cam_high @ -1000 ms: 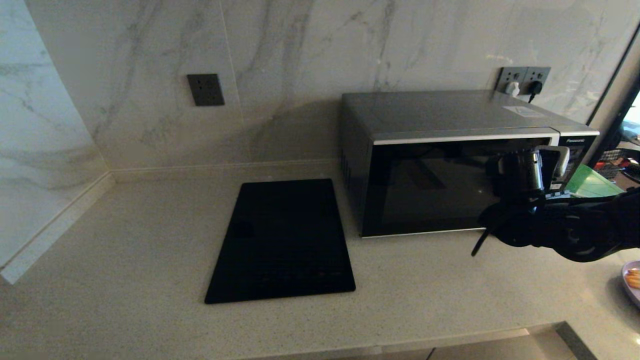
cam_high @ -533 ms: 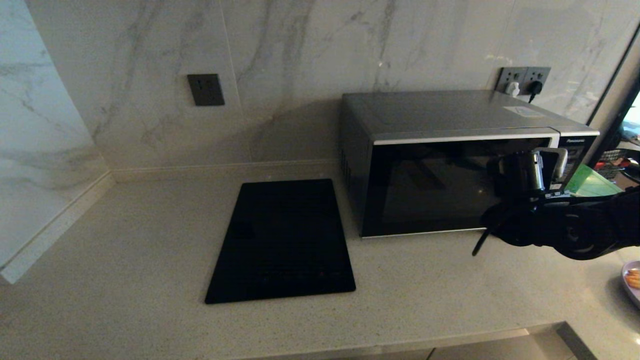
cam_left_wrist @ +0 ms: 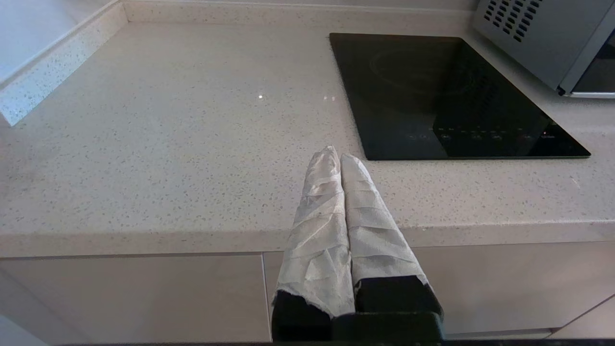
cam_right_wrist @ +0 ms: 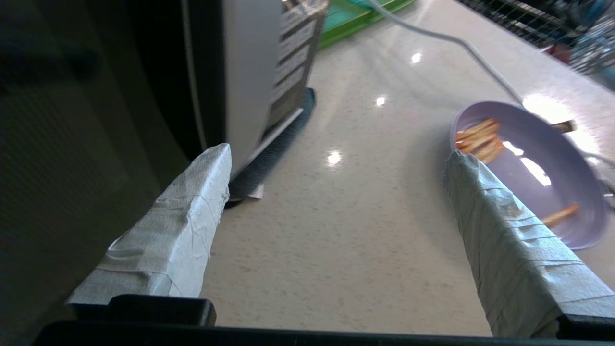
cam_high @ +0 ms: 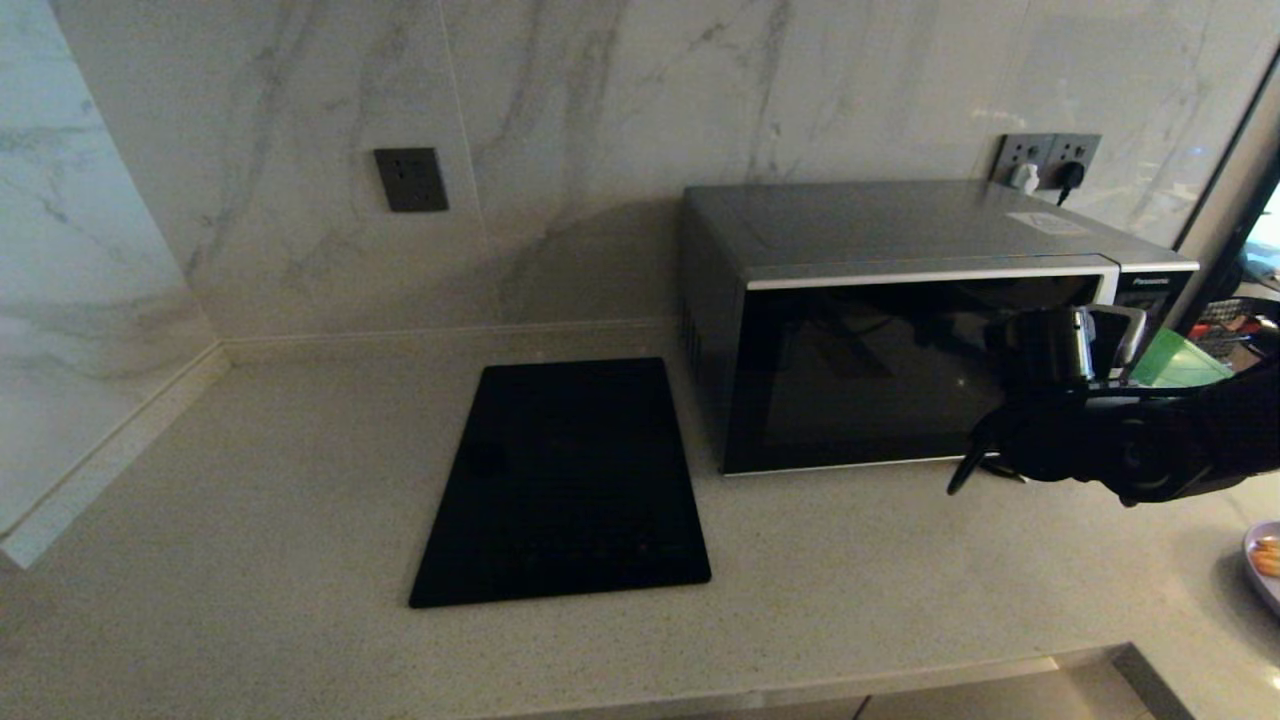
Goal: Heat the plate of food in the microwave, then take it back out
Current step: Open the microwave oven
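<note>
The microwave (cam_high: 900, 330) stands at the counter's right with its dark glass door closed. My right gripper (cam_high: 1112, 335) hovers open in front of the door's right edge, by the button panel. In the right wrist view the right gripper (cam_right_wrist: 336, 154) holds nothing; one taped finger (cam_right_wrist: 192, 216) lies close to the microwave's (cam_right_wrist: 250, 72) silver strip. The plate of food (cam_right_wrist: 528, 168), lavender with orange sticks, sits on the counter beyond the other finger, and its rim shows at the head view's right edge (cam_high: 1265, 565). My left gripper (cam_left_wrist: 336, 154) is shut and empty, low at the counter's front edge.
A flat black panel (cam_high: 565, 480) lies on the counter left of the microwave. A green board (cam_high: 1180, 365) sits to the microwave's right, with a wire basket (cam_high: 1235, 320) behind it. A white cable (cam_right_wrist: 480, 62) runs across the counter near the plate. Wall sockets (cam_high: 1045, 160) are above the microwave.
My right arm has shifted slightly to the right and closer to the microwave's front, fingers still spread. The left arm has not moved.
</note>
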Motion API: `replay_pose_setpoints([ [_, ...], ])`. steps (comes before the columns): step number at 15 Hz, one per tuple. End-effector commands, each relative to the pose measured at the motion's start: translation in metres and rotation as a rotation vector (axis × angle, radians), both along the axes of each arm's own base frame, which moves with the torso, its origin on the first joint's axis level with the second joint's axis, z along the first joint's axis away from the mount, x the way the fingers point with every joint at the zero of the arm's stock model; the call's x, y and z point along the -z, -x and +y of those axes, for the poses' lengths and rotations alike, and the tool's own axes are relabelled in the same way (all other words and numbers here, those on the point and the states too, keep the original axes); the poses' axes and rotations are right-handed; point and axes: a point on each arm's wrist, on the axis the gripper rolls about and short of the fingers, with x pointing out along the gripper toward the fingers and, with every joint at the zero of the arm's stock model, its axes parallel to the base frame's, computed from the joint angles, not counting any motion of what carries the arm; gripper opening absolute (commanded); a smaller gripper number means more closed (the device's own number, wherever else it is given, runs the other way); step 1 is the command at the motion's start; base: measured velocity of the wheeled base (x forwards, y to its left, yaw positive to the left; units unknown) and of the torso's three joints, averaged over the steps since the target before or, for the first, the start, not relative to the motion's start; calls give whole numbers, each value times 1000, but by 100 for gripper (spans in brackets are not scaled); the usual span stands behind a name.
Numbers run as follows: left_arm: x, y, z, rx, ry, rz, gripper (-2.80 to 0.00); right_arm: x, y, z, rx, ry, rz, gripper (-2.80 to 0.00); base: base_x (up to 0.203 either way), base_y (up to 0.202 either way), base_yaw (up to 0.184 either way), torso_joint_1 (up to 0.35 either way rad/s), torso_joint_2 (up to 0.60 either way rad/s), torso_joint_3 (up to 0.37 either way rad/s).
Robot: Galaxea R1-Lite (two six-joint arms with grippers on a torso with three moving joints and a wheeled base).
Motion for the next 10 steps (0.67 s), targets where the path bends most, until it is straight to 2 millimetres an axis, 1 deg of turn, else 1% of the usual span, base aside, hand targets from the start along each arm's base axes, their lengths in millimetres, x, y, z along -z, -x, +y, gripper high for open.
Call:
replay_pose_setpoints([
  [1,0,0,0,-1,1,0,-280,8,-6,-4,15,1,15,0,0,0,0,0,0,0],
  [4,0,0,0,-1,1,2,-280,6,-7,-9,26,-2,2,0,0,0,0,0,0,0],
  [7,0,0,0,-1,1,2,-280,-3,-10,-10,16,-16,-28,0,0,0,0,0,0,0],
  [10,0,0,0,-1,1,1,-280,-2,-12,-10,3,-24,-31,0,0,0,0,0,0,0],
])
